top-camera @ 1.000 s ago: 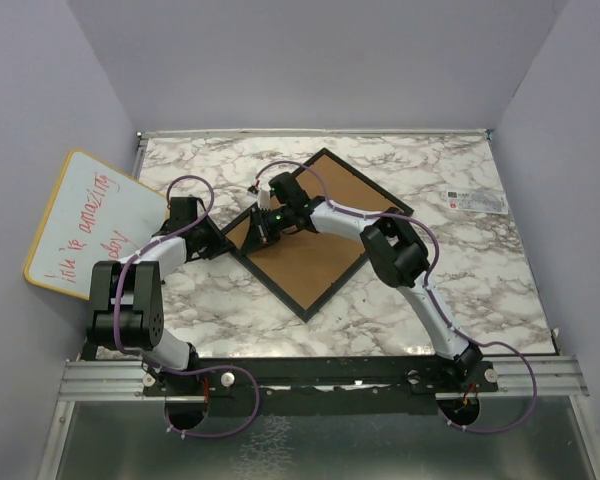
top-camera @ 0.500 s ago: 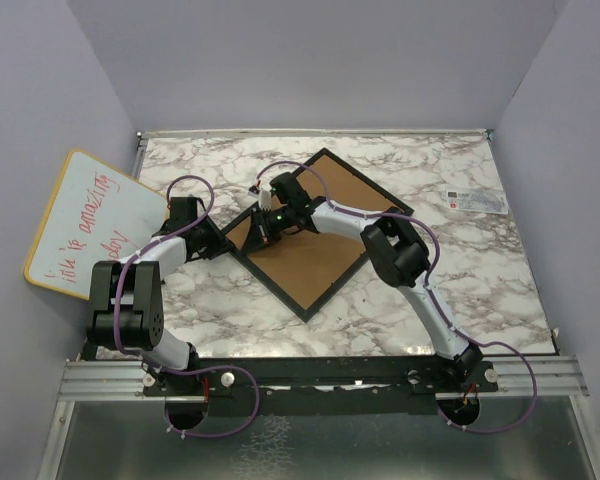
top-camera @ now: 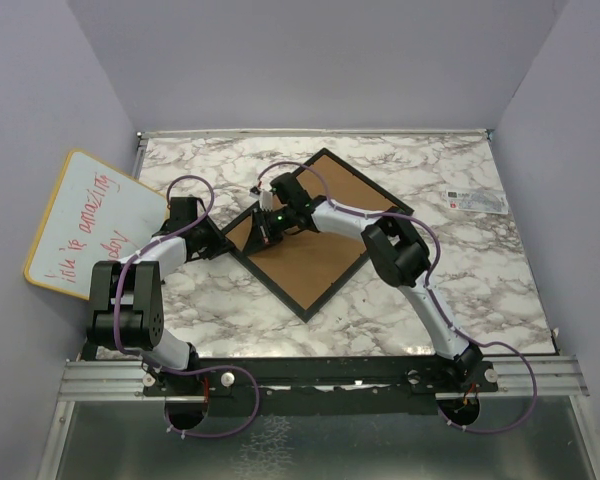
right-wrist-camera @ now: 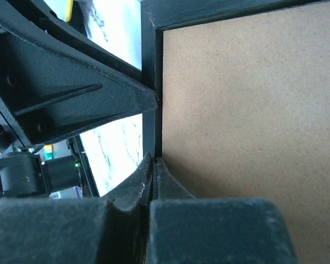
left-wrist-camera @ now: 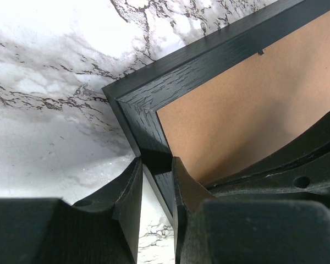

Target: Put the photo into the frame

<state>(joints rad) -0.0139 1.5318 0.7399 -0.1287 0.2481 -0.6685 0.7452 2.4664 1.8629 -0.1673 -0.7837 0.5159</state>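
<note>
Left wrist: your left gripper [left-wrist-camera: 155,179] clamps the frame [left-wrist-camera: 209,58] by its corner, so hold firm while the clenched right gripper [right-wrist-camera: 153,168] presses the backing board [right-wrist-camera: 236,110] inside that frame

The marble table [top-camera: 480,280] carries the black frame [top-camera: 276,289], back up, and a small card [top-camera: 475,200] far right.

One frame [left-wrist-camera: 137,99], one backing board [top-camera: 310,265], one whiteboard [top-camera: 90,220]

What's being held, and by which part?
The left gripper pinches the frame by its rail near a corner; the right gripper is shut, holding nothing.
</note>
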